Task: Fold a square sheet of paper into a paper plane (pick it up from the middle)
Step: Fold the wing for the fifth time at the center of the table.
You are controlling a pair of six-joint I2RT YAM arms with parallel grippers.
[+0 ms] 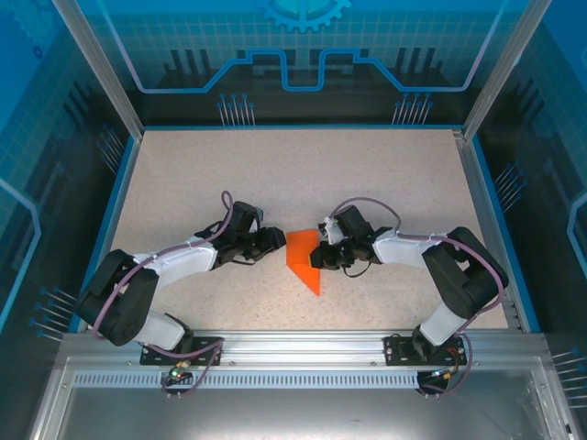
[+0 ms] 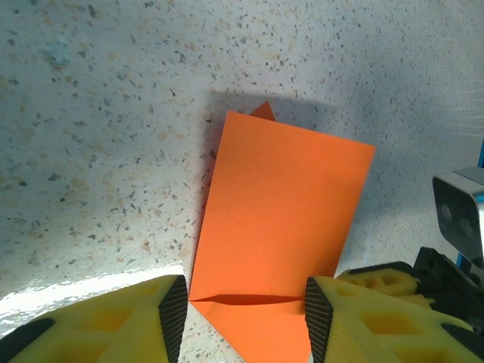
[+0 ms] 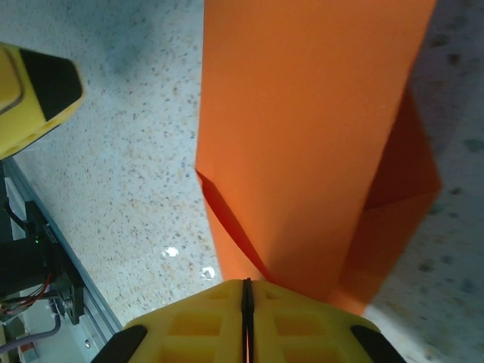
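The right gripper point(image 3: 246, 293) clamps the half-folded sheet point(image 1: 301, 255), its long axis running toward the tabletop's near edge; the left gripper point(image 2: 242, 306) (jaws part-open) straddles the opposite side.

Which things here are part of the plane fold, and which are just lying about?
Job in hand:
orange paper, partly folded
right gripper, shut on its edge
left gripper, open, at its opposite end

Just there:
speckled table
blue enclosure walls
metal rail by the arm bases

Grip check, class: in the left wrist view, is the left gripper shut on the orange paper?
No, the left gripper stands open, the paper between its fingers.
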